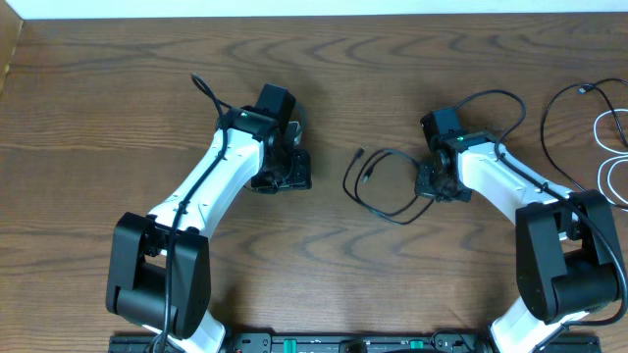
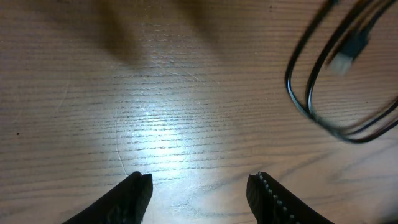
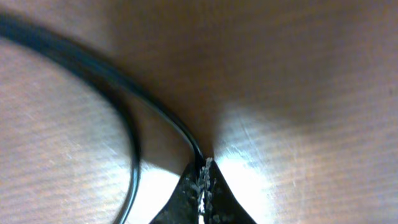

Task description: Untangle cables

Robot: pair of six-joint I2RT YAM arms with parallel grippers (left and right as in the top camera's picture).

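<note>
A thin black cable (image 1: 378, 186) lies looped on the wooden table at centre, one plug end pointing up, the other down-left. My right gripper (image 1: 428, 184) sits at the loop's right end. In the right wrist view its jaws (image 3: 204, 171) are shut on the black cable (image 3: 118, 93), which runs up-left from the tips. My left gripper (image 1: 285, 176) is left of the loop. In the left wrist view its jaws (image 2: 199, 186) are open and empty above bare wood, and the black cable's loop and plug (image 2: 339, 62) show at the upper right. A second black cable (image 1: 579, 98) and a white cable (image 1: 613, 147) lie at the far right.
The table's far edge runs along the top of the overhead view. My right arm's own thicker black cable (image 1: 491, 98) arcs above its wrist. The two cables at the far right lie beyond my right arm's elbow.
</note>
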